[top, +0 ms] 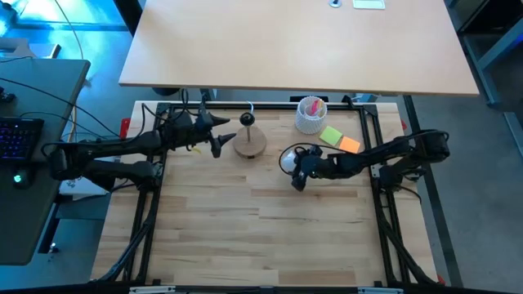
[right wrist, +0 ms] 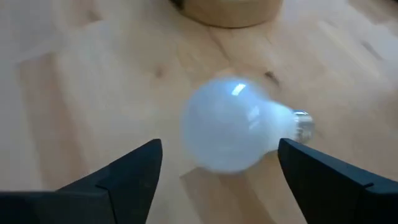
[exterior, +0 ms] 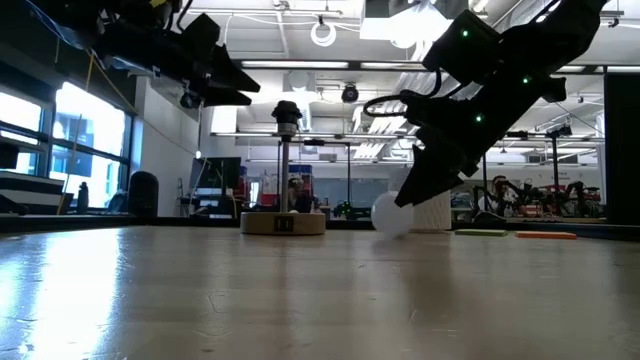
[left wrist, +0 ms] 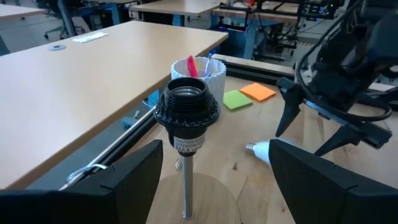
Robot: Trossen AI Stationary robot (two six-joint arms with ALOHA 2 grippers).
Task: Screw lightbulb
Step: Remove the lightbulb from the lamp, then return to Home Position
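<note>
Right tool (right wrist: 217,171) spread wide over the lightbulb (right wrist: 233,134), bulb lying flat — screw base toward back edge of table, left tool (left wrist: 214,171) spread at socket (left wrist: 186,109)

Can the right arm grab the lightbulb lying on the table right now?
Probably yes. The right gripper is open right over the lightbulb, a finger on each side, and nothing sits between them.

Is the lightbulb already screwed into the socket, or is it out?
Out. The lightbulb lies on its side on the table, between the right gripper's open fingers, and the black socket stands empty.
</note>
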